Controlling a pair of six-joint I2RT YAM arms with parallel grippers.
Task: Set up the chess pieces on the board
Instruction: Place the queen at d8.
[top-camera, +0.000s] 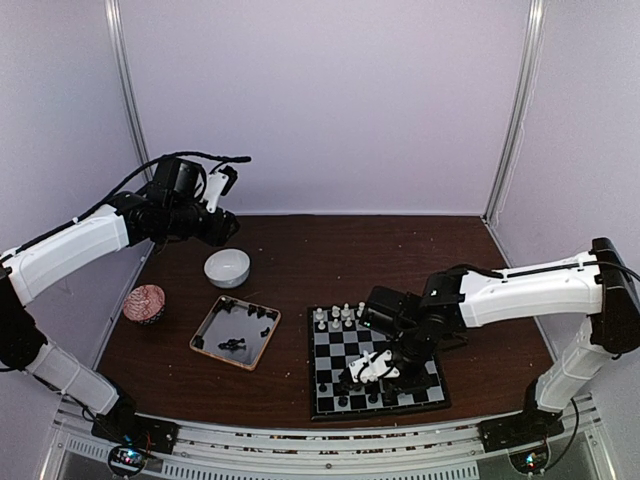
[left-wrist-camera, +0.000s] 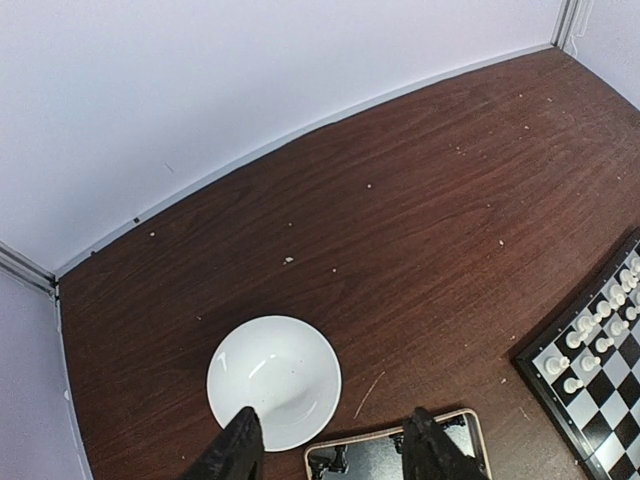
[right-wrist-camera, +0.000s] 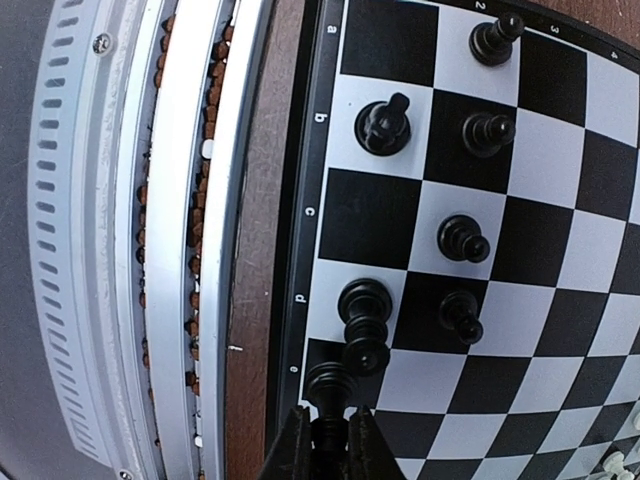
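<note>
Right fingers (right-wrist-camera: 292, 450) lie closest to the wrist lens, pressed together on a black piece (right-wrist-camera: 330, 383). We note it pinched upright at the near edge row of the board (right-wrist-camera: 385, 45), by the letter e. Six more black pieces (right-wrist-camera: 462, 238) stand free on the two near rows, from a to d. One tall piece on d stands just beside the held one. Left of the board's border runs a strip of brown surface (right-wrist-camera: 250, 200), then the metal rail (right-wrist-camera: 90, 250).

From above, we see the right arm (top-camera: 520, 290) reaching in low over the board's near half. White pieces (top-camera: 338, 318) cluster in two short rows along the far edge. We cannot tell their kinds at this size.

Tray (top-camera: 205, 330) sits left of the board and apart from it, with several black pieces in it (top-camera: 232, 345). Bowl (top-camera: 227, 267) stands just beyond the tray. A pink round object (top-camera: 146, 303) rests further left, near the surface's edge.

Left fingers (left-wrist-camera: 236, 450) are half open and hang high above the bowl's near rim and the tray's far edge. Pale crumbs (left-wrist-camera: 288, 260) dot the wood.
</note>
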